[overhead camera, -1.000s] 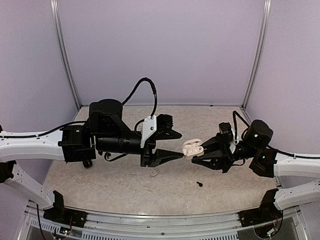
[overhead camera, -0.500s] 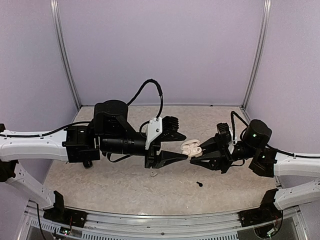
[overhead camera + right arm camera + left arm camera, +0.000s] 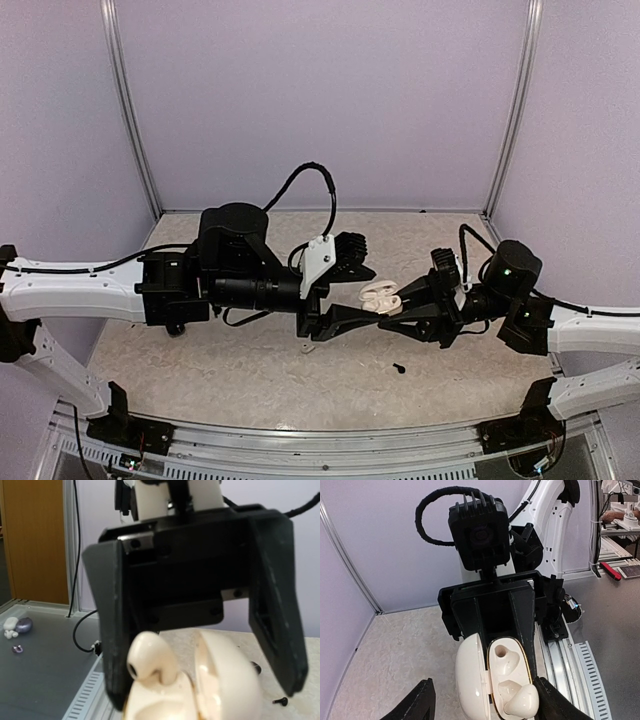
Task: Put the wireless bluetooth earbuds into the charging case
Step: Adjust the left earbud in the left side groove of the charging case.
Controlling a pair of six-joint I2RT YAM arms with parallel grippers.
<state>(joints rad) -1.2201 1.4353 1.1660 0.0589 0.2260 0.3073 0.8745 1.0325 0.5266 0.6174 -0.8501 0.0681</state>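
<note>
My right gripper (image 3: 402, 306) is shut on the open white charging case (image 3: 382, 295) and holds it in the air over the table's middle. In the left wrist view the case (image 3: 470, 680) shows its lid on the left and two sockets. One white earbud (image 3: 522, 701) stands part way in the lower socket; the upper socket is empty. My left gripper (image 3: 370, 293) is open, its fingers (image 3: 417, 706) on either side of the case, one close beside the earbud (image 3: 148, 660). The right wrist view shows the case (image 3: 225, 680) low down.
A loose white earbud (image 3: 308, 348) and a black screw (image 3: 399, 368) lie on the speckled table (image 3: 250, 380) below the grippers. Purple walls enclose the back and sides. A metal rail (image 3: 300, 450) runs along the near edge.
My left arm has moved right, and its open fingers have spread wider round the case. The right gripper has shifted slightly left with the case.
</note>
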